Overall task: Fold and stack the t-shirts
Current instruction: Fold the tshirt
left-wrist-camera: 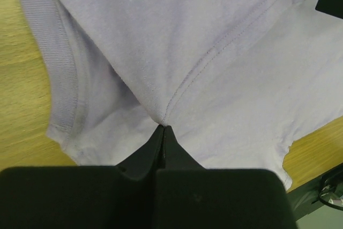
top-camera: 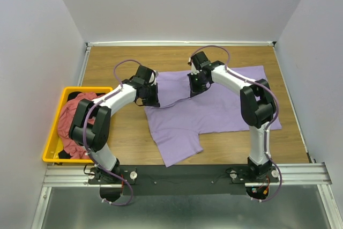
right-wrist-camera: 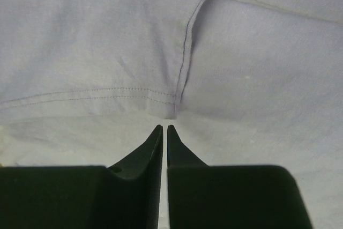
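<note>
The lavender-purple t-shirt [top-camera: 214,105] lies spread on the wooden table, one sleeve pointing to the near edge. My left gripper [top-camera: 150,100] is at its left edge, shut on a pinch of the lavender cloth [left-wrist-camera: 161,36] next to the ribbed collar [left-wrist-camera: 51,52]; the cloth rises in a tent from the tips [left-wrist-camera: 162,127]. My right gripper [top-camera: 195,89] is over the shirt's upper middle. Its jaws [right-wrist-camera: 164,128] stand nearly together with a thin slit and nothing between them, just short of a stitched hem [right-wrist-camera: 107,94].
A yellow plastic bin [top-camera: 53,132] stands at the table's left edge and holds a dusty red-pink shirt [top-camera: 72,116] with dark cloth [top-camera: 63,154] under it. Grey walls close in the table on three sides. Bare wood [top-camera: 123,127] lies between bin and shirt.
</note>
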`<state>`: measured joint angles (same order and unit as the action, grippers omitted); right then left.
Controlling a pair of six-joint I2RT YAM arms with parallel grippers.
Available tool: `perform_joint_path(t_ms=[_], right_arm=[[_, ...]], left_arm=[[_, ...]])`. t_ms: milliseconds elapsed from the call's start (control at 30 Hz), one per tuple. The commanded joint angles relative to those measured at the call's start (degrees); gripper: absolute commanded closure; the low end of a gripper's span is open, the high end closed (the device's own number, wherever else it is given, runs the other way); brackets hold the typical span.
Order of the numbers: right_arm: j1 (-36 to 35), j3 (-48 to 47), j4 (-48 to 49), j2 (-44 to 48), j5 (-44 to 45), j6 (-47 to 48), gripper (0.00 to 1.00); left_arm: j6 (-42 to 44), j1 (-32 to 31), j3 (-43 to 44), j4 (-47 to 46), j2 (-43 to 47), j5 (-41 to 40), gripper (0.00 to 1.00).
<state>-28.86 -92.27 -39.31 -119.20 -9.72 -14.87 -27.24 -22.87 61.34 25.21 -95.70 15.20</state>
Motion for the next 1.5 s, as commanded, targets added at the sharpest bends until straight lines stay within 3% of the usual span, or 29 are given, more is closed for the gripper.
perform_joint_path(t_ms=[0, 233, 467, 800, 1233, 1467], right_arm=[[0.38, -1.95, -2.17, -0.51, 0.84, 0.9, 0.87], [0.56, -0.72, -1.48, -1.3, 1.54, -0.85, 0.61], [1.26, 0.6, 3.36, -1.82, -1.35, -4.02, 0.57], [1.7, 2.79, 7.32, -3.94, -1.45, -6.75, 0.6], [1.88, 4.38, 7.76, -3.06, -3.38, -6.75, 0.88], [2.14, 4.55, 7.5, -0.69, -2.06, -5.78, 0.89]], left_arm=[[1.32, 0.72, 1.77, 2.03, 1.75, 1.59, 1.0], [1.23, 0.81, 0.27, 0.54, 0.96, 2.73, 1.0], [1.4, 0.81, 0.36, 0.19, 0.52, 2.55, 1.0], [1.4, 0.81, -0.26, -0.34, 0.34, 2.73, 1.0], [1.76, 0.81, 0.62, 0.36, 0.43, 2.38, 1.0], [2.19, 0.73, 1.76, 2.21, 0.78, 1.24, 1.0]])
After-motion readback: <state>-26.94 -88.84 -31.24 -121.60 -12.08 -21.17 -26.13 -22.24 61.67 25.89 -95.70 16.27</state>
